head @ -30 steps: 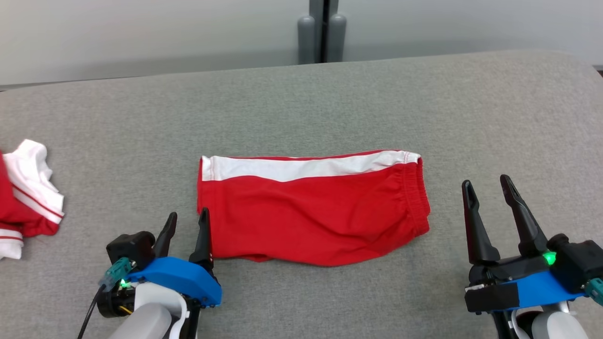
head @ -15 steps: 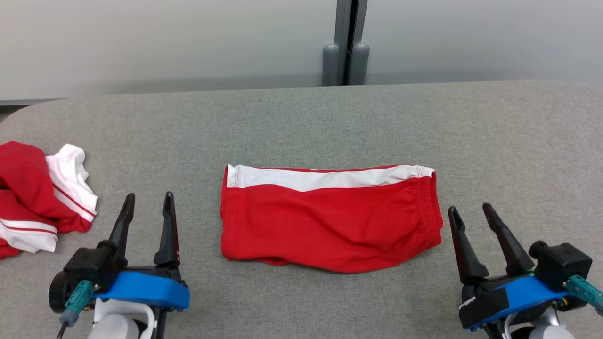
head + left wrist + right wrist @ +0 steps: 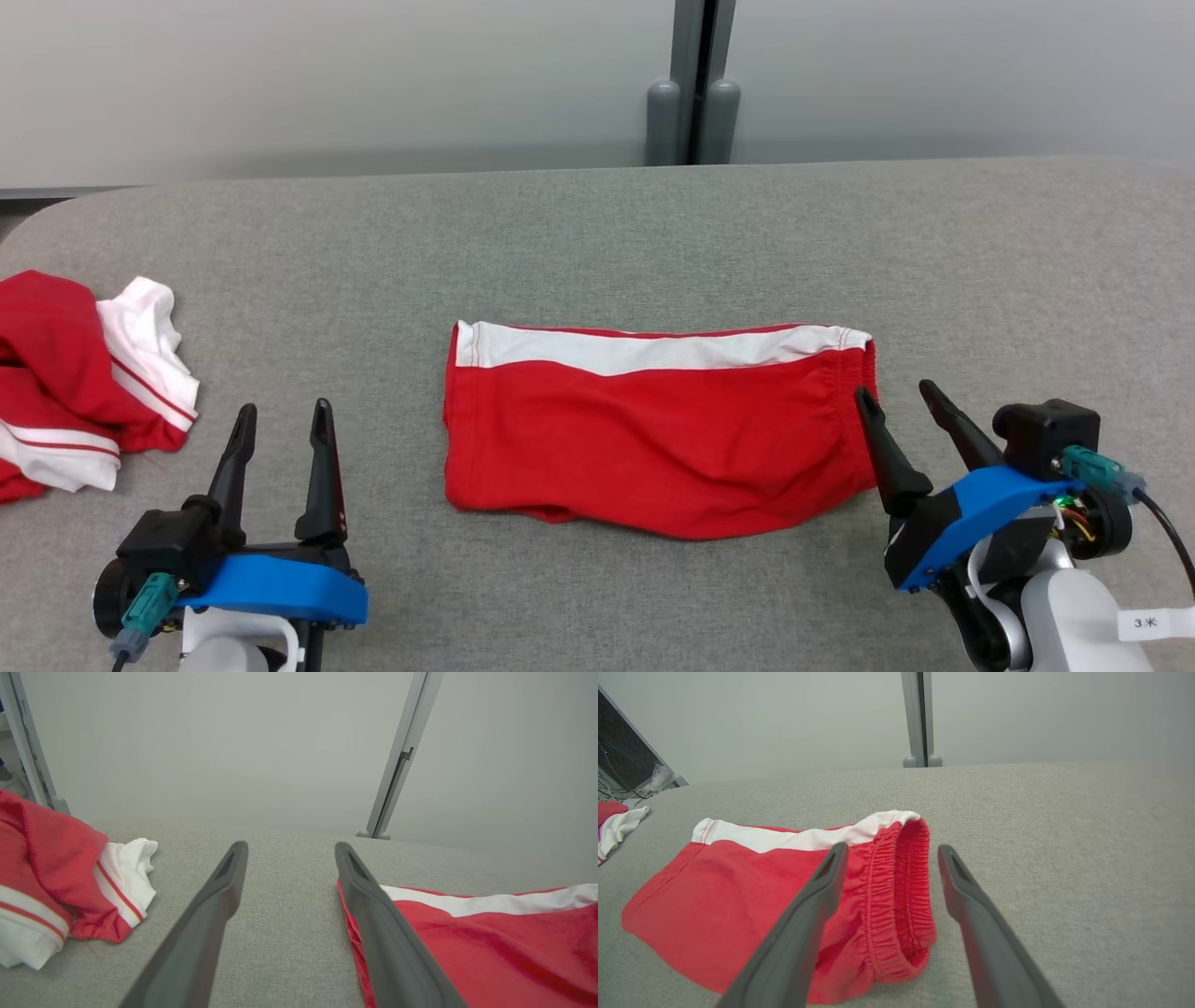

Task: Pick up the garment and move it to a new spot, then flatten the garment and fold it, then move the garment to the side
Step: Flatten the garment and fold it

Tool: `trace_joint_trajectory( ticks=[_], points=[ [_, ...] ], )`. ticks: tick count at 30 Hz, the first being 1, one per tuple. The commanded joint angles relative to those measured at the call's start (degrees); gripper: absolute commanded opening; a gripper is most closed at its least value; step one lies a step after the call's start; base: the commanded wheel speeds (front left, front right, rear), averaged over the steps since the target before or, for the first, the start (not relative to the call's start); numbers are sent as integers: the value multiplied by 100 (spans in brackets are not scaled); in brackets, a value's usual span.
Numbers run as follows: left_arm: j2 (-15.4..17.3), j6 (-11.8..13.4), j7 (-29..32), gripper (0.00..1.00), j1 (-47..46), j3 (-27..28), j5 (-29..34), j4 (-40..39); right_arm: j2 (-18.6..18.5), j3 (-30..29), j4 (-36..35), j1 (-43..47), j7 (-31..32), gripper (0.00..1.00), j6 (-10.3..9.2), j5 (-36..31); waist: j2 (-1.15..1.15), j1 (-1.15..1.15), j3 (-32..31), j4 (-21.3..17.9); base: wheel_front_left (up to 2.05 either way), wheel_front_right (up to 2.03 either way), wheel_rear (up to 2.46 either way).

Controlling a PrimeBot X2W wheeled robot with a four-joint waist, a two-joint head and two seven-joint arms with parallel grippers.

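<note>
A pair of red shorts with a white side stripe, the garment [image 3: 653,429], lies folded flat in the middle of the grey table [image 3: 597,243]. Its elastic waistband [image 3: 901,891] faces right. My right gripper [image 3: 894,401] stands open beside that waistband, its left finger overlapping the hem; the right wrist view shows the waistband between the two fingers [image 3: 822,896]. To the left of the garment [image 3: 490,938] my left gripper [image 3: 284,420] is open over bare cloth, nothing between its fingers [image 3: 219,896].
A second garment, red and white and crumpled [image 3: 84,383], lies at the table's left edge, also seen as a heap [image 3: 60,882] in the left wrist view. A grey post [image 3: 695,84] rises behind the table against a pale wall.
The camera has shifted. My left gripper has drawn back from the garment's left edge toward the left. My right gripper has turned inward and come up to the waistband.
</note>
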Motion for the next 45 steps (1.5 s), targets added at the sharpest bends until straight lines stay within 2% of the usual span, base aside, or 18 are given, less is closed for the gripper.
trace_joint_trajectory(
  ticks=[1,7,9,18,27,28,29,30,31,38,45],
  points=[
    [-39,-56,-14,100,-107,35,76,34,11,-32,147,-140,3,100,3,28,0,0,43,70,0,0,0],
    [-218,-234,-13,100,-218,95,199,158,6,-304,848,-456,44,100,3,-148,0,0,149,257,0,0,0],
    [-257,-278,-13,100,-241,118,215,175,10,-348,1062,-512,49,100,3,-15,0,0,176,312,0,0,0],
    [-341,-378,-14,100,-305,233,350,169,5,-493,1911,-837,-6,100,3,-16,0,0,301,441,0,0,0],
    [-376,-411,-15,100,-338,255,439,211,13,-319,2778,-1287,516,100,4,141,0,0,411,466,0,0,0],
    [-376,-415,-14,100,-340,255,448,214,22,-268,2841,-1337,581,90,4,184,0,0,420,463,0,0,0],
    [-373,-419,-14,100,-346,261,454,219,28,-235,2866,-1402,611,31,4,182,0,0,429,456,0,0,0],
    [-373,-419,-14,100,-346,261,454,219,28,-235,2866,-1402,611,31,4,182,0,0,429,456,0,0,0],
    [-373,-425,-14,100,-367,264,467,216,23,-238,2875,-1517,644,0,4,110,0,0,452,436,0,0,0],
    [-404,-435,-15,100,-391,247,493,188,-113,-806,2484,-1717,802,0,1,-435,0,0,454,381,0,0,0],
    [-422,-441,-14,100,-391,206,537,183,-707,-1397,1681,-1503,1655,0,2,-776,0,0,428,369,0,0,0]
  ],
)
